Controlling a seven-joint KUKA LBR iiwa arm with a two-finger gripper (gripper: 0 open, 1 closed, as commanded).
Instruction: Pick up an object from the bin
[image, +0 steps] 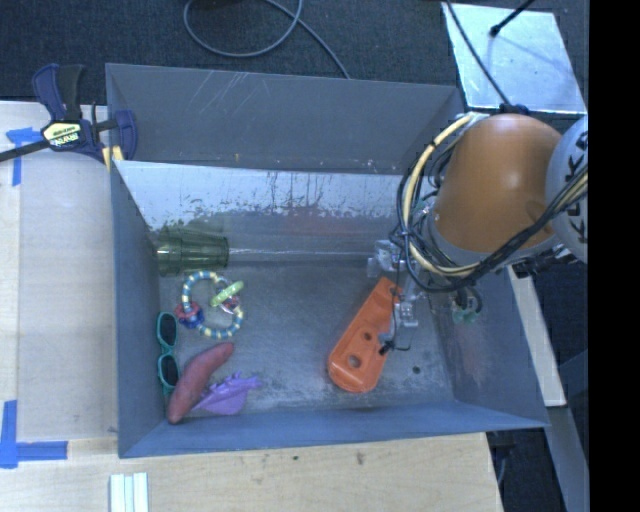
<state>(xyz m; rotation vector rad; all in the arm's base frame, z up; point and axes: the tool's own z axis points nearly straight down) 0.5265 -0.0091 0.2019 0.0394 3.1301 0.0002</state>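
Nearest to the camera was the orange cover (500, 180) on the wrist of the arm, with cables around it. Under it we saw the claw (402, 305), low inside the bin (300, 120) and close to its floor. We could not tell how far the claw was open, or whether it had hold of anything.

We judged the task's thing to be the long orange plastic piece (362, 345), which had one narrow end and one broad, rounded end. The narrow end lay right at the claw, touching it or just beside it; we could not decide which. From there the long axis ran away from the claw on a diagonal, toward the near wall and a little away from the arm. So the claw stood over one end of the piece and not over its middle. In our judgement a grip there could let the heavy end hang down and slip.

A dark green cup (190, 250), a ring of pastel beads (212, 305), teal sunglasses (167, 350), a reddish long thing (198, 380) and a purple thing (228, 395) lay well apart from the claw, by the wall opposite the arm.

We could read no brand or label on any of these things.
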